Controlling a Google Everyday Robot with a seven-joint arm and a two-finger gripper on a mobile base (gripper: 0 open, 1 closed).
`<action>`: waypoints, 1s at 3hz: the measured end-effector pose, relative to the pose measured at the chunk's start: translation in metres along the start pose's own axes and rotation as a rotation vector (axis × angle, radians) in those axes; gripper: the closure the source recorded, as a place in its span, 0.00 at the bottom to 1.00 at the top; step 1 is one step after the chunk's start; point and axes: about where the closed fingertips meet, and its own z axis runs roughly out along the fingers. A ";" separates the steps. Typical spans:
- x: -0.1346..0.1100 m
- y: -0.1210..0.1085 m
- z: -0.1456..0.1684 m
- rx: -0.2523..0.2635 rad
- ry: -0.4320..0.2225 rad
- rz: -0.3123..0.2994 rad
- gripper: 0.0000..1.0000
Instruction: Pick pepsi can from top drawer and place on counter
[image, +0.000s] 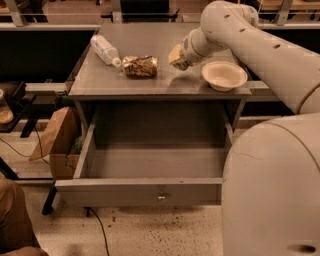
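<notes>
The top drawer (137, 192) is pulled open, with a small metal lock (161, 196) at the centre of its front panel. No pepsi can shows in it; the part of its floor I can see is bare, and its right end is hidden behind my arm. My gripper (177, 56) hangs just over the counter (150, 82), right of the middle, between a snack bag and a bowl. I see a yellow block in it.
On the counter lie a clear plastic bottle (105, 50) at the back left, a crumpled snack bag (140, 65) in the middle and a white bowl (224, 75) at the right. A cardboard box (57, 142) stands on the floor to the cabinet's left.
</notes>
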 end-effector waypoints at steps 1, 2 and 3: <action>0.002 0.006 0.001 0.006 -0.018 -0.020 0.05; 0.002 0.012 -0.002 0.005 -0.045 -0.039 0.00; 0.000 0.019 -0.009 -0.006 -0.083 -0.058 0.00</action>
